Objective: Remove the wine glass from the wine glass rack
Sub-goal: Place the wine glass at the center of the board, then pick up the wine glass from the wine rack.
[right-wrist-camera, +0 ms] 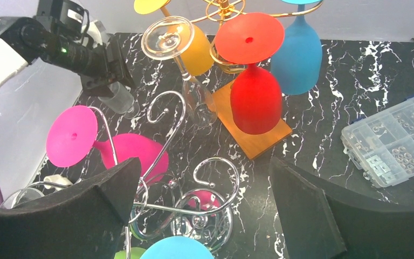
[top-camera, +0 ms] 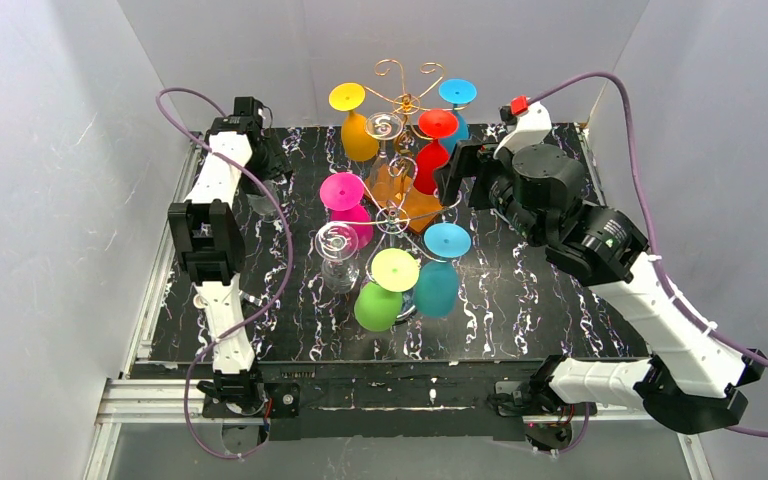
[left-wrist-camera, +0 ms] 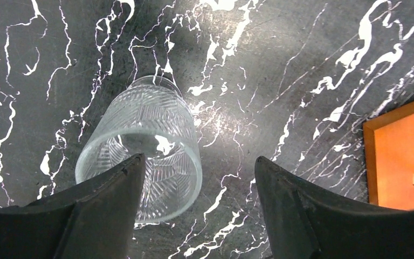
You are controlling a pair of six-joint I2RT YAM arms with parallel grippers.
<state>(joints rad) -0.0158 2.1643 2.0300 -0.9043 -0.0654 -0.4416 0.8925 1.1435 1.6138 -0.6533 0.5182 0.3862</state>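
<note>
Both spread: left gripper [left-wrist-camera: 199,161] by clear glass [left-wrist-camera: 140,124], right gripper [right-wrist-camera: 205,163]; box [right-wrist-camera: 347,141] holds hardware.

I see the wine glass rack [top-camera: 406,98] standing in the middle of the desk [top-camera: 530,290], a flat block [right-wrist-camera: 261,141] beneath its hanging glasses [top-camera: 438,165]. Left of it a glass [left-wrist-camera: 156,135] sits under my left tool [left-wrist-camera: 199,159]; a parts box [right-wrist-camera: 396,143] lies right.

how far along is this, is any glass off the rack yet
Looks done: one clear patterned glass stands on the marble table, free between the left gripper's spread fingers. In hand: nothing; the right gripper is open, facing the red wine glass on the gold wine glass rack. Left: if more must come off, the yellow wine glass and blue wine glass hang there too.
</note>
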